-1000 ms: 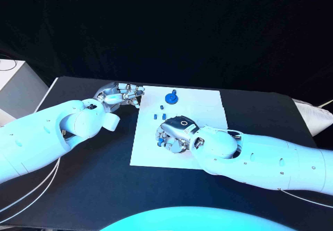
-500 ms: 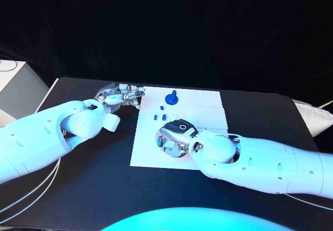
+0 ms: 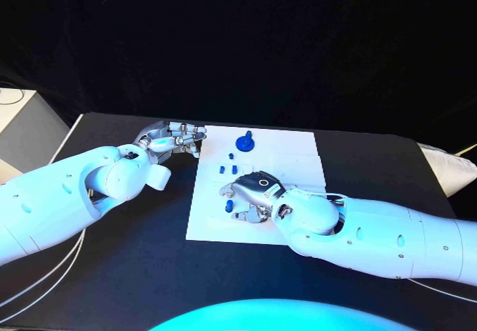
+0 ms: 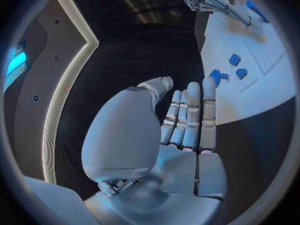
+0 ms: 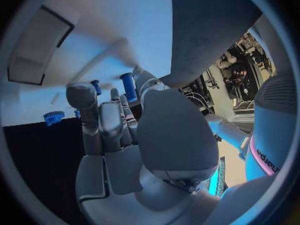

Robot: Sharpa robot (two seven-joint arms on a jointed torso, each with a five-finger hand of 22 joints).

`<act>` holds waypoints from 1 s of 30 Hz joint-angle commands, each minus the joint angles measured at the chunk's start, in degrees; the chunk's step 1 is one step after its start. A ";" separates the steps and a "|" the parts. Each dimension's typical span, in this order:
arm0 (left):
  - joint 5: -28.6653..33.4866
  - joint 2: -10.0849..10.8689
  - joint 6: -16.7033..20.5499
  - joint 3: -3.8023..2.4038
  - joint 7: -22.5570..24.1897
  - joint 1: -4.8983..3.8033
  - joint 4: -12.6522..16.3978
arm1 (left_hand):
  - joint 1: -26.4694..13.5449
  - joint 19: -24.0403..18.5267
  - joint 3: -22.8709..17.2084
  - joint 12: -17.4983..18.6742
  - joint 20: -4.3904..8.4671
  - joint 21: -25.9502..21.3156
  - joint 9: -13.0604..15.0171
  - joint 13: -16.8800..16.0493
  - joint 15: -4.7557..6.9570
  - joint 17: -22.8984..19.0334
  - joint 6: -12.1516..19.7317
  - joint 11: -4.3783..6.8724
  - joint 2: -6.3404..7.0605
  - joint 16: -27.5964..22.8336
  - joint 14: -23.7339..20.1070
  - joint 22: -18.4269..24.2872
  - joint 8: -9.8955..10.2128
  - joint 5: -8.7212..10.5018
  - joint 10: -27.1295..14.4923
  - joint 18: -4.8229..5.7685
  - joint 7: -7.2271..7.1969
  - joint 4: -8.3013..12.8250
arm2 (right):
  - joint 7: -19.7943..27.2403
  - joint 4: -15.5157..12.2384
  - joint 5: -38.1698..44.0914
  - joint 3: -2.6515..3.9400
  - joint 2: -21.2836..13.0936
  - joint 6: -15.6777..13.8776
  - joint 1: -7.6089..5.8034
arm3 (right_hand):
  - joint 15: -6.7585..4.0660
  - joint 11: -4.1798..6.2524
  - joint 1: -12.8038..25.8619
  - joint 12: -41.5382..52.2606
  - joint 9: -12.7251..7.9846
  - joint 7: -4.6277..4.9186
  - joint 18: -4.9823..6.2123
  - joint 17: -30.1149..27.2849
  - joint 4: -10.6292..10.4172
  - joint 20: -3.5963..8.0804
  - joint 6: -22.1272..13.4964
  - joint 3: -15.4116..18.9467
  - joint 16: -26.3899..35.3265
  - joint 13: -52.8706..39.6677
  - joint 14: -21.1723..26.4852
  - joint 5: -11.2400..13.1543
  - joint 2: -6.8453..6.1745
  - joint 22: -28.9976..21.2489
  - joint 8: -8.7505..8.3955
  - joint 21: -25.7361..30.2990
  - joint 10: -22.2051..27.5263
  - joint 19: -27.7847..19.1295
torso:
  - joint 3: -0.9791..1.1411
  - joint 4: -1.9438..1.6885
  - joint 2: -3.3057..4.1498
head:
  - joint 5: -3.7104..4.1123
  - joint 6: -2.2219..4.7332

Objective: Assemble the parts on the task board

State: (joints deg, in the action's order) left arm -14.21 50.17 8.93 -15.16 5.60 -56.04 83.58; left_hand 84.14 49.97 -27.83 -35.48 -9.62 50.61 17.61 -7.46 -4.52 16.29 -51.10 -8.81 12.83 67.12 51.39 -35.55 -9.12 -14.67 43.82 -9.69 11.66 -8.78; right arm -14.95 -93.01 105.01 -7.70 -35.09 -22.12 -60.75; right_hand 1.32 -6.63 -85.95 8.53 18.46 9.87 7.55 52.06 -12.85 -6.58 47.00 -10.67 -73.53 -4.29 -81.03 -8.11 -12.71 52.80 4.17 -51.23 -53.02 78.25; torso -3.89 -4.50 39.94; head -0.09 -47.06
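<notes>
The task board [image 3: 294, 155] is a flat, matt white rectangular plate lying on the black table [image 3: 119, 262], with shallow rectangular recesses visible in the right wrist view. The right hand [image 3: 254, 196], silver and smooth-shelled with segmented fingers, rests low over the near-left part of the board, its fingers curled downward; in the right wrist view a small blue cylindrical peg [image 5: 129, 85] stands upright just beyond its fingertips, and the hand is opening, not holding it. A second, smaller blue peg [image 5: 95, 86] stands just beside the first, and a blue toothed gear [image 5: 54, 117] lies farther off near the board's edge. In the head view, beyond the right hand toward the far side of the board, a round blue gear-like part with a knob [image 3: 245, 142] lies flat, and a few small blue pieces [image 3: 229, 166] lie between it and the hand. The left hand [image 3: 174, 136] hangs over the black table just off the board's far-left corner, holding nothing, its fingers straight, side by side and extended, with the thumb set apart. The only writing is a few dark letters on a pink band at the rim of the right wrist view, too curved to read with certainty.
</notes>
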 commanded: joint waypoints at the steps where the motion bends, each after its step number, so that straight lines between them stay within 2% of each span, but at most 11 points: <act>1: 0.28 -0.05 -0.68 -0.05 0.19 -0.02 0.08 | 0.50 0.35 0.05 -0.18 -0.15 -0.13 -0.07 0.05 -0.06 -0.09 -0.08 -0.01 0.13 -0.27 0.28 0.03 -0.18 -0.18 -0.42 -0.86 0.38 0.16 | -0.60 0.12 0.84 -0.01 -0.15 -2.21 0.05 | 0.02 -0.03 -1.65 1.10 -0.21 0.08 0.53 -0.48 -2.40 -0.08 -0.44 1.13 0.31 0.16 0.37 0.22 -0.14 -0.47 -0.08 0.66 0.98 -0.08 | -0.01 0.01 0.02 | 0.08 0.01; 10: 0.28 -0.03 -0.76 -0.05 0.15 -0.02 0.05 | 0.50 0.35 0.05 -0.18 -0.15 -0.13 -0.07 0.05 -0.06 -0.09 -0.08 -0.01 0.13 -0.27 0.28 0.03 -0.18 -0.18 -0.42 -0.86 0.38 0.16 | -0.63 -0.73 -0.10 0.06 -1.83 -5.06 0.03 | 0.01 -0.02 -2.59 2.10 -0.71 0.20 0.62 -0.92 -3.77 -0.07 -1.73 1.80 0.45 0.21 0.48 0.18 -0.34 -1.00 -0.35 1.36 1.49 -0.07 | -0.03 -0.08 -0.05 | 0.44 0.12; 13: 0.28 -0.02 -0.76 -0.05 0.16 -0.02 0.05 | 0.50 0.35 0.05 -0.18 -0.15 -0.13 -0.07 0.05 -0.06 -0.09 -0.08 -0.01 0.13 -0.27 0.28 0.03 -0.18 -0.18 -0.42 -0.86 0.38 0.16 | 0.20 -1.55 -2.50 0.23 -3.10 -6.70 -0.16 | -0.22 0.24 -2.49 3.76 -0.52 0.58 0.49 -0.35 -3.77 0.11 -0.60 1.63 0.06 -0.02 -0.09 0.04 0.24 -0.30 0.19 0.65 -0.10 0.55 | -0.04 -0.02 -0.08 | 0.56 0.23; 19: 0.47 0.12 -0.73 -0.05 0.70 0.02 0.14 | 0.48 0.33 0.09 -0.19 -0.15 -0.14 -0.09 0.09 -0.07 -0.11 -0.04 -0.02 0.16 -0.31 0.27 0.04 -0.18 -0.17 -0.48 -0.86 0.39 0.15 | 5.21 -4.28 -20.02 0.83 -8.58 -10.09 -2.50 | -0.39 0.37 -2.36 7.76 0.06 0.87 0.09 1.78 -3.62 0.30 5.25 -0.67 -0.96 -0.42 -1.25 -0.56 1.34 1.39 3.01 -1.01 -7.51 1.74 | -0.04 0.27 -0.22 | 1.23 0.34; 21: 0.62 0.25 -0.71 -0.05 1.04 0.10 0.26 | 0.47 0.33 0.09 -0.20 -0.15 -0.14 -0.09 0.09 -0.07 -0.11 -0.04 -0.02 0.16 -0.31 0.28 0.04 -0.18 -0.17 -0.47 -0.86 0.39 0.14 | 6.68 -5.18 -26.86 0.95 -10.97 -9.87 -3.67 | -0.77 0.91 -2.13 8.21 0.03 0.41 -0.09 3.06 -3.66 0.53 6.69 -1.92 -1.63 -0.44 -1.61 -0.90 1.18 2.44 3.80 -2.06 -9.79 2.13 | -0.04 0.47 -0.31 | 1.51 0.49; 23: 0.79 0.45 -0.66 -0.05 1.39 0.31 0.47 | 0.47 0.33 0.09 -0.20 -0.15 -0.14 -0.09 0.09 -0.07 -0.11 -0.04 -0.02 0.16 -0.31 0.28 0.04 -0.18 -0.17 -0.47 -0.86 0.39 0.14 | 7.48 -5.92 -32.46 1.03 -13.45 -8.92 -4.70 | -1.53 1.96 -0.89 9.46 0.08 -0.48 -0.35 4.55 -3.73 1.18 8.07 -2.85 -2.36 -1.22 -1.98 -0.99 0.89 4.12 4.72 -3.77 -13.25 2.70 | -0.03 0.70 -0.40 | 1.98 0.66; 25: 0.94 0.74 -0.56 -0.05 1.68 0.68 0.82 | 0.45 0.33 0.10 -0.22 -0.16 -0.15 -0.09 0.09 -0.07 -0.11 -0.03 -0.02 0.16 -0.32 0.28 0.04 -0.18 -0.17 -0.44 -0.85 0.38 0.13 | 7.52 -6.46 -36.75 1.07 -15.79 -7.50 -5.47 | -2.63 3.40 1.49 13.18 0.49 -1.77 -1.12 10.75 -3.67 2.06 9.50 -2.36 -5.21 -3.85 -3.59 -1.06 0.42 8.16 5.82 -8.09 -18.47 4.13 | -0.01 0.93 -0.56 | 2.15 0.64; 26: 0.98 0.84 -0.52 -0.05 1.76 0.80 0.94 | 0.42 0.33 0.12 -0.26 -0.16 -0.15 -0.10 0.09 -0.08 -0.11 -0.02 -0.01 0.16 -0.32 0.28 0.04 -0.18 -0.16 -0.38 -0.85 0.38 0.11 | 7.36 -6.59 -37.74 1.08 -16.44 -6.95 -5.65 | -2.91 3.75 2.06 14.50 0.60 -2.05 -1.04 10.13 -3.65 2.34 9.67 -2.10 -4.92 -4.88 -3.44 -1.07 0.24 7.84 6.02 -7.74 -19.52 4.07 | 0.03 1.14 -0.66 | 2.34 0.67; 28: 1.09 1.13 -0.40 -0.05 1.96 1.16 1.38 | 0.42 0.33 0.12 -0.26 -0.16 -0.15 -0.10 0.09 -0.08 -0.11 -0.02 -0.01 0.16 -0.32 0.28 0.04 -0.18 -0.16 -0.38 -0.85 0.38 0.11 | 6.31 -7.00 -39.95 1.09 -18.33 -4.96 -6.04 | -3.93 4.97 4.49 27.09 1.45 -3.19 -1.76 11.00 -3.42 3.52 10.48 -0.86 -5.18 -17.18 -3.78 -1.18 0.29 11.32 7.31 -11.34 -22.32 5.22 | 0.09 1.40 -0.79 | 2.76 0.71; 29: 1.14 1.27 -0.34 -0.05 2.06 1.32 1.63 | 0.42 0.32 0.12 -0.30 -0.16 -0.16 -0.10 0.08 -0.07 -0.12 -0.01 0.00 0.15 -0.33 0.28 0.04 -0.18 -0.17 -0.32 -0.85 0.37 0.10 | 5.27 -7.27 -40.78 1.10 -19.52 -3.74 -6.22 | -4.62 4.87 5.87 53.68 2.70 -4.87 -2.49 15.11 -3.03 4.11 10.92 0.52 -7.28 -47.57 -4.86 -1.26 0.33 14.43 8.71 -14.55 -25.29 6.10 | 0.12 1.54 -0.85 | 2.89 0.75; 30: 1.18 1.37 -0.30 -0.05 2.13 1.46 1.84 | 0.42 0.32 0.12 -0.30 -0.16 -0.16 -0.10 0.08 -0.07 -0.12 -0.01 0.00 0.15 -0.33 0.28 0.04 -0.18 -0.17 -0.32 -0.85 0.37 0.10 | 4.44 -7.44 -41.08 1.10 -20.26 -2.79 -6.31 | -4.84 5.24 6.83 59.53 3.09 -3.32 -2.86 17.39 -3.86 3.78 10.82 0.67 -8.21 -55.54 -5.17 -1.19 1.38 15.91 9.08 -16.02 -25.51 6.32 | 0.14 1.61 -0.90 | 2.94 0.74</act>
State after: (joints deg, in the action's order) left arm -13.77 51.55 8.95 -15.17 6.22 -54.65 85.01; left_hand 84.14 49.96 -27.83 -35.48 -9.62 50.60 17.56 -7.42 -4.52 16.23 -51.10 -8.81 12.83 67.12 51.39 -35.55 -9.12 -14.67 43.82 -9.69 11.66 -8.78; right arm -10.21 -100.15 71.95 -6.59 -55.09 -28.82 -67.04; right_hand -3.12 -1.82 -79.62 57.05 21.41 6.27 5.26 69.67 -16.44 -2.86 58.15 -10.16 -81.81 -50.12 -84.02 -9.31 -11.53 68.48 13.14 -67.03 -78.56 83.83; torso -3.85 -3.37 39.27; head 2.55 -46.36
